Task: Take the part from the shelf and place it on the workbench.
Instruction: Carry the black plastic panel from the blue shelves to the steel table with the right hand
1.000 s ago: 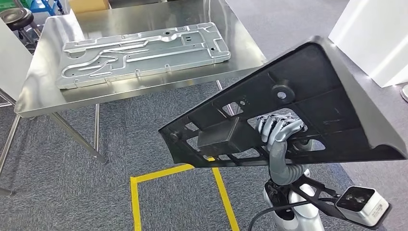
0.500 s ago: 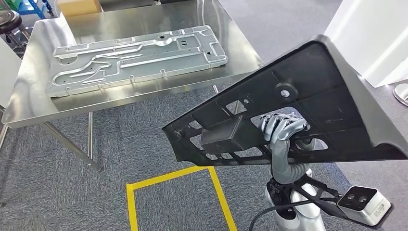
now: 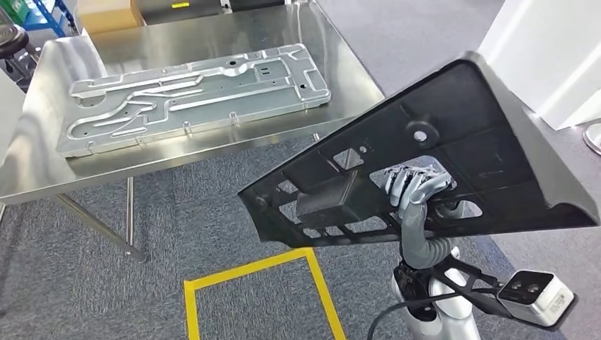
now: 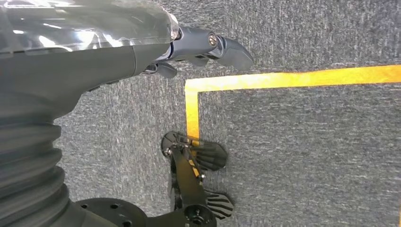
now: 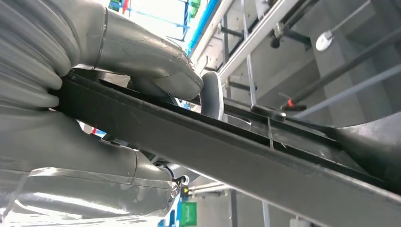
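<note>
The right hand [image 3: 414,188] grips the black part [image 3: 453,142], held tilted, well short of the desk [image 3: 42,166]; swinging it in could strike the metal plate [image 3: 191,95].

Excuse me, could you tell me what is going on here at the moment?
The robot is carrying a large black part in its right hand, whose fingers grip through an opening in it. The part is held up in the air, tilted, not yet on the steel workbench ahead. A silver metal panel already lies flat on that bench. The left hand hangs over the grey carpet, holding nothing, near yellow floor tape.
</note>
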You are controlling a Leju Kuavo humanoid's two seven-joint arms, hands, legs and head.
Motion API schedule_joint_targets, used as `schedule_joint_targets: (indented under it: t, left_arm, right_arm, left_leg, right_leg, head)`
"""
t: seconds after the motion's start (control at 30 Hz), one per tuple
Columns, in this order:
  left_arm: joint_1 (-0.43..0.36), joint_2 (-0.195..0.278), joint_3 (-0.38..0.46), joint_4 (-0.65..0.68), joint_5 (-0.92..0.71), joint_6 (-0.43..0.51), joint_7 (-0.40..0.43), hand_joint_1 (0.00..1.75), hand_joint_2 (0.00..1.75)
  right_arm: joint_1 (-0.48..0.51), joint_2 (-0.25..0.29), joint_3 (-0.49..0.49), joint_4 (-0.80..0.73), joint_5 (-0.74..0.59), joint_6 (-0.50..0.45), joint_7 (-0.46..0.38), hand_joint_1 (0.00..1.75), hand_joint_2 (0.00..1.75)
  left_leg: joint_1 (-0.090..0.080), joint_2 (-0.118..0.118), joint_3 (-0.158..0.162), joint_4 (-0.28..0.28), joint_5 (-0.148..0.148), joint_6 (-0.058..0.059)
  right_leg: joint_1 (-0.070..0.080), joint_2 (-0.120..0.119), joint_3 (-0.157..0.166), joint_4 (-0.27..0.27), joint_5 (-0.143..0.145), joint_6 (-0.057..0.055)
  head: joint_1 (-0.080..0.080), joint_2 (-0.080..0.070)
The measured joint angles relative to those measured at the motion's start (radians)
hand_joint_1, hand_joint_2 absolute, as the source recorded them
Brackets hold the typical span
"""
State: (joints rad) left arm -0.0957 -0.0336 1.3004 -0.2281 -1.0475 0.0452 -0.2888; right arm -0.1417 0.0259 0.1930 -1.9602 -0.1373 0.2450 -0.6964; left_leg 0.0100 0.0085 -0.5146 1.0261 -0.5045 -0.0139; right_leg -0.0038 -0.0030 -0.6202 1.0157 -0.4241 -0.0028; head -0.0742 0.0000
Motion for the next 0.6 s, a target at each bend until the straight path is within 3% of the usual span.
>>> schedule_joint_targets:
  t: [0.07,0.17,0.2,0.23,0.27,0.33,0.37,0.43,0.53,0.6]
  left_arm:
    - [-0.002,0.0,0.0,0.0,0.001,0.0,0.0,0.0,1.75]
    - [0.001,-0.001,0.0,0.0,0.003,0.0,0.0,0.0,1.75]
    - [0.004,-0.001,0.0,0.0,0.004,0.0,0.0,0.0,1.75]
    - [0.006,-0.001,0.001,0.0,0.004,0.001,0.0,0.0,1.75]
    - [0.007,-0.001,0.001,0.0,0.004,0.0,-0.001,0.0,1.75]
    - [0.008,-0.001,0.001,0.0,0.002,0.0,-0.002,0.0,1.75]
    - [0.007,-0.001,0.001,0.0,0.001,0.0,-0.003,0.0,1.75]
    - [0.009,0.0,0.001,0.0,-0.001,0.0,-0.005,0.0,1.75]
    - [0.01,0.0,0.001,0.0,-0.002,-0.002,-0.007,0.0,1.75]
    - [0.006,-0.001,0.001,0.0,-0.003,-0.003,-0.008,0.0,1.75]
  right_arm:
    - [-0.004,0.0,0.001,0.003,0.022,-0.017,0.0,1.75,1.75]
    - [-0.006,-0.001,0.004,0.011,0.05,-0.044,0.0,1.75,1.75]
    - [-0.006,-0.002,0.005,0.014,0.052,-0.047,0.0,1.75,1.75]
    - [-0.005,-0.002,0.006,0.017,0.053,-0.05,0.0,1.75,1.75]
    - [-0.004,-0.003,0.007,0.019,0.051,-0.05,0.0,1.75,1.75]
    - [-0.004,-0.006,0.007,0.021,0.044,-0.048,0.0,1.75,1.75]
    - [-0.004,-0.007,0.008,0.021,0.04,-0.048,0.0,1.75,1.75]
    - [-0.002,-0.008,0.008,0.02,0.035,-0.049,0.0,1.75,1.75]
    - [0.001,-0.013,0.008,0.017,0.032,-0.049,0.0,1.75,1.75]
    - [0.001,-0.016,0.008,0.014,0.031,-0.049,0.0,1.75,1.75]
  left_leg:
    - [0.002,-0.001,-0.024,0.059,-0.032,-0.006]
    - [0.004,-0.002,-0.128,0.234,-0.106,-0.01]
    - [0.003,-0.001,-0.155,0.265,-0.108,-0.009]
    - [0.003,-0.001,-0.164,0.259,-0.089,-0.008]
    - [0.003,-0.001,-0.155,0.217,-0.052,-0.005]
    - [0.0,0.0,-0.111,0.087,0.029,0.003]
    - [-0.002,0.0,-0.095,0.04,0.045,0.008]
    - [-0.008,0.001,-0.085,0.006,0.05,0.015]
    - [-0.001,-0.001,-0.073,-0.01,0.063,0.027]
    - [0.004,-0.002,-0.062,-0.02,0.063,0.034]
  right_leg:
    - [-0.002,-0.003,0.015,-0.006,-0.005,-0.012]
    - [0.003,-0.011,0.024,-0.006,-0.015,-0.023]
    - [0.006,-0.013,0.027,-0.006,-0.019,-0.024]
    - [0.007,-0.014,0.033,-0.005,-0.024,-0.024]
    - [0.009,-0.015,0.04,-0.005,-0.029,-0.023]
    - [0.011,-0.017,0.056,-0.003,-0.04,-0.018]
    - [0.012,-0.019,0.059,-0.002,-0.044,-0.015]
    - [0.014,-0.02,0.059,0.0,-0.05,-0.006]
    - [0.014,-0.017,0.058,0.012,-0.066,0.011]
    - [0.009,-0.008,0.018,0.094,-0.108,0.022]
  head:
    - [0.0,0.0]
    - [0.0,0.0]
    - [0.0,0.0]
    - [0.0,0.0]
    - [0.0,0.0]
    - [0.0,0.0]
    - [0.0,0.0]
    - [0.0,0.0]
    - [0.0,0.0]
    - [0.0,0.0]
